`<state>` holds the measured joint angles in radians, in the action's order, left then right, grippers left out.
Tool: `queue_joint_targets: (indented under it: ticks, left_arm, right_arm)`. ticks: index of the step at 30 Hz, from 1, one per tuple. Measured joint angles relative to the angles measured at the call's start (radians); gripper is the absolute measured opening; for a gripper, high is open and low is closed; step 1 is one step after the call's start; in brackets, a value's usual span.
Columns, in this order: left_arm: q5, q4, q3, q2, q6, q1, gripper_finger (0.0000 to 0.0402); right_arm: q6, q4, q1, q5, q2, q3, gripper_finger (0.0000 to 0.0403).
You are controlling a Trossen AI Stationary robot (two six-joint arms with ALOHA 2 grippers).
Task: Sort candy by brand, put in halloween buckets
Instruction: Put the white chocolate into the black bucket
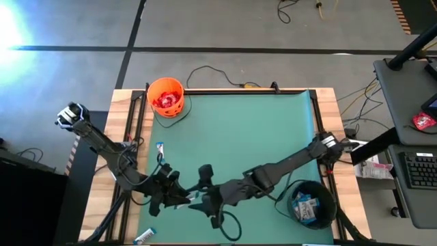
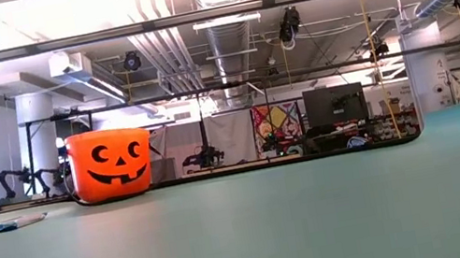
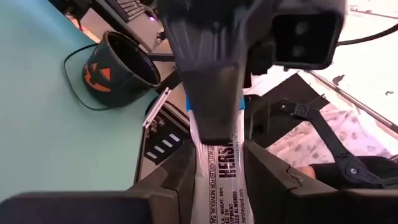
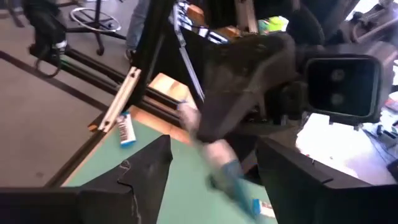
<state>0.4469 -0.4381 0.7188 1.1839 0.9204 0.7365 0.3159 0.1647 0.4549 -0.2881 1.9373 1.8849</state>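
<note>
Near the worktop's front edge, the left tool [image 3: 214, 180] is clamped on a slim blue-and-white wrapped candy bar [image 3: 219, 177], whose long axis runs out between its fingers toward the right tool [image 4: 214, 165]. That tool faces it with fingers apart, closest to the black plastic bucket [image 1: 311, 201]. Whether it touches the bar is blurred.

Grey concrete floor [image 1: 225, 27] around green-matted surface [image 1: 239, 130]; exposed ceiling ducts [image 2: 227, 30], bright overhead light; side desk with keyboard [image 1: 418, 167].

Two dark jointed arms trailing black cables, silver-collared at the ends away from the grippers.
</note>
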Motion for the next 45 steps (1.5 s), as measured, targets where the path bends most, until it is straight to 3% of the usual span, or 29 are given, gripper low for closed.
queue_joint_targets:
  ticks: [4, 8, 14, 18, 27, 31, 36, 41, 45]
  left_arm:
    - [-0.004, -0.002, 0.008, 0.011, 0.0, 0.0, 0.0095]
    - [-0.011, -0.002, 0.007, 0.011, -0.014, 0.001, 0.0095]
    - [-0.041, -0.012, 0.009, 0.005, -0.047, 0.0, 0.0096]
    - [-0.065, -0.005, 0.025, 0.005, -0.064, 0.0, 0.0096]
    - [-0.071, -0.003, 0.037, 0.003, -0.065, 0.0, 0.0096]
    - [-0.063, 0.022, 0.037, 0.003, -0.068, -0.003, 0.0098]
    - [-0.049, 0.036, 0.037, -0.008, -0.07, -0.028, 0.0127]
    - [-0.043, 0.103, 0.041, -0.071, -0.081, -0.069, 0.0179]
    - [-0.034, 0.33, 0.041, -0.192, -0.071, -0.112, 0.0217]
  right_arm:
    - [0.024, 0.045, 0.001, 0.0, 0.038, 0.086, 0.0196]
    - [0.025, 0.124, 0.001, 0.0, 0.07, 0.155, 0.0142]
    - [-0.004, 0.163, 0.001, 0.0, 0.074, 0.172, 0.0072]
    - [0.015, 0.17, 0.002, 0.004, 0.072, 0.171, 0.007]
    - [0.094, 0.191, -0.001, 0.008, 0.072, 0.171, 0.0128]
    - [0.131, 0.198, -0.001, 0.0, 0.072, 0.17, 0.01]
    - [0.069, 0.211, -0.004, -0.025, 0.066, 0.169, 0.0025]
    - [-0.015, 0.264, -0.002, -0.02, 0.037, 0.167, 0.0024]
    - [-0.237, 0.509, 0.015, -0.021, -0.033, 0.169, 0.0024]
